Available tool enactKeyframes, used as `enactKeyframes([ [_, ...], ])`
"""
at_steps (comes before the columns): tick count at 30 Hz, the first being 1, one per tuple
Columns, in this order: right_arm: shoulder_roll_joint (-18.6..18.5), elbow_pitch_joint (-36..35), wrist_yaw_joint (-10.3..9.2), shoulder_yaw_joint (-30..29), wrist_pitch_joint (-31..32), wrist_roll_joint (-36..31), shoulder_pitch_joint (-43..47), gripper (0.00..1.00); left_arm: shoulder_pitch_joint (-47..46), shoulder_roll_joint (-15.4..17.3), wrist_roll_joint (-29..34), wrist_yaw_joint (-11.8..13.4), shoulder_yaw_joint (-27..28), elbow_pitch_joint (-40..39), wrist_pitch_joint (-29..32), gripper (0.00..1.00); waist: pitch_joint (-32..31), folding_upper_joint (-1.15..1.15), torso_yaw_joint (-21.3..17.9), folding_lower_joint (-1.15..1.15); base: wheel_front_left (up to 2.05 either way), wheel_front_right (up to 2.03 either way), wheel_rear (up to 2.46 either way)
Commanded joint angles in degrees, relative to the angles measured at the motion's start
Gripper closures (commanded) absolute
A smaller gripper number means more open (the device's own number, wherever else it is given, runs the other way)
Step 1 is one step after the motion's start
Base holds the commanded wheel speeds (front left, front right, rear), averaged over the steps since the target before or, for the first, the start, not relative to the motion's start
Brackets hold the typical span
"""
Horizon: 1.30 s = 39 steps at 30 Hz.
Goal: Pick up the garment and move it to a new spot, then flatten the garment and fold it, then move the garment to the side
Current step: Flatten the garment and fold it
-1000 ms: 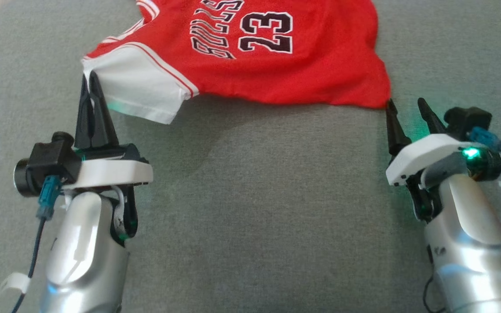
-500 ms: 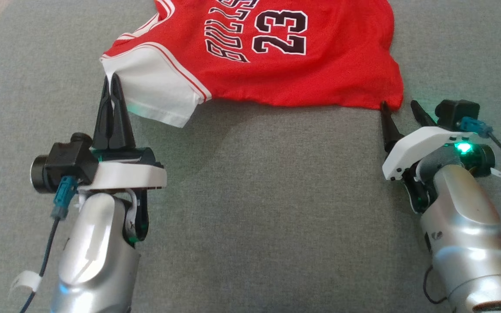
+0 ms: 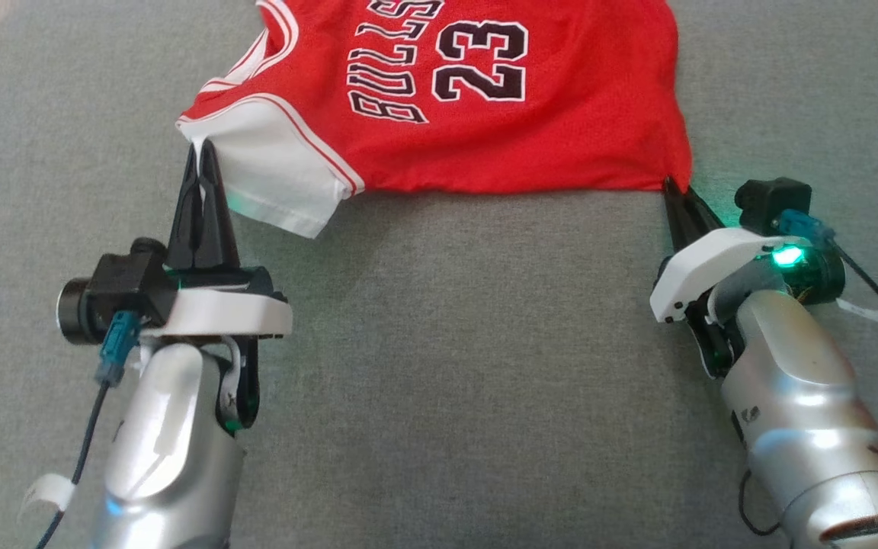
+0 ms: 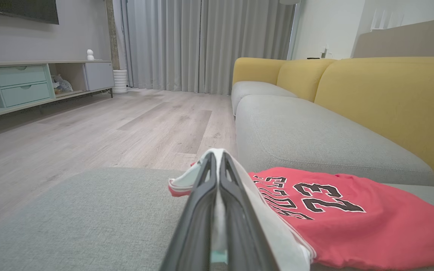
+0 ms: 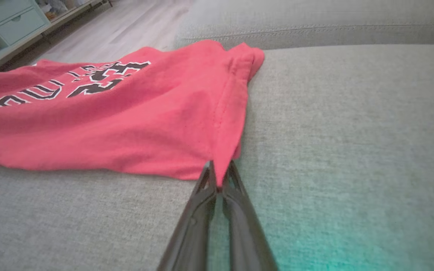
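The garment point(image 3: 485, 130) is a red jersey with a white sleeve and the number 23, spread on the grey sofa seat point(image 3: 439, 366). My left gripper point(image 3: 201, 146) is shut on the white sleeve's edge at the jersey's near left. In the left wrist view the white cloth point(image 4: 273, 233) is pinched between the closed fingers of that gripper point(image 4: 217, 154). My right gripper point(image 3: 671, 185) is shut on the red hem corner at the near right. In the right wrist view that corner point(image 5: 220, 169) sits between the gripper's point(image 5: 220, 165) tips, with the jersey point(image 5: 107, 116) stretching away to the left.
The grey cushion stretches wide in front of the jersey. Yellow backrests point(image 4: 390, 98) run along the sofa's far side. A wooden floor point(image 4: 89, 131) and a low cabinet point(image 4: 21, 86) lie beyond the seat's left end.
My right gripper went from open beside the red hem corner to shut on it. The left gripper kept its hold on the white sleeve. The camera shifted slightly.
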Motion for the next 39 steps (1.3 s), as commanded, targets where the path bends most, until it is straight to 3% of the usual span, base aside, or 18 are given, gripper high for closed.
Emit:
enactKeyframes([
  [1, 1.1, -0.9, -0.04, 1.3, -1.3, 0.7, -1.3, 1.0, -0.3, 0.7, 0.8, -0.1, 2.3, -1.4, -0.5, 1.0, -0.4, 0.0, -0.3, 0.0, 0.0, 0.0, 0.0],
  [6, 1.0, -3.0, -0.04, 3.0, -4.6, 1.9, -0.6, 1.0, 0.4, 0.9, 0.3, -0.7, 3.5, -1.4, -0.5, 1.0, -2.7, 0.0, -1.7, 0.0, 0.0, 0.0, 0.0],
  [10, -0.3, -7.8, -0.04, 4.4, -5.8, 2.4, -0.1, 1.0, 0.2, 2.9, 0.0, -2.7, 4.3, -2.1, -0.5, 1.0, -5.5, 0.0, -3.8, 0.0, 0.0, 0.0, 0.0],
  [15, -3.4, -17.2, -0.04, 4.6, -6.2, 3.5, 0.2, 1.0, -1.5, 4.5, -1.9, -3.2, 6.6, -5.3, -0.2, 1.0, -9.8, 0.0, -6.5, 0.0, 0.0, 0.0, 0.0],
  [19, -7.9, -28.1, -0.04, 4.7, -5.6, 3.6, 0.3, 1.0, -4.5, 5.6, -5.0, -3.2, 9.2, -12.5, 2.0, 1.0, -13.0, 0.0, -9.1, 0.0, 0.0, 0.0, 0.0],
  [27, -13.7, -46.2, -0.04, 0.9, 1.4, 3.5, 2.8, 1.0, -8.4, 6.1, -8.3, -2.0, 11.1, -26.6, 7.7, 1.0, -15.4, 0.0, -11.1, 0.0, 0.0, 0.0, 0.0],
  [33, -14.2, -63.1, -0.04, -5.2, 11.2, 1.8, 7.7, 1.0, -10.5, 7.0, -8.6, -0.1, 10.9, -38.2, 14.3, 1.0, -13.3, 0.0, -12.1, 0.0, 0.0, 0.0, 0.0],
  [36, -14.5, -68.8, -0.04, -6.1, 15.6, 1.3, 8.7, 1.0, -12.7, 8.9, -7.7, -0.8, 9.8, -38.2, 17.4, 1.0, -10.5, 0.0, -12.1, 0.0, 0.0, 0.0, 0.0],
  [39, -15.0, -69.8, -0.04, -6.1, 18.2, 1.4, 7.5, 1.0, -16.6, 10.8, -7.7, -2.2, 8.8, -33.7, 19.8, 1.0, -6.6, 0.0, -12.1, 0.0, 0.0, 0.0, 0.0],
])
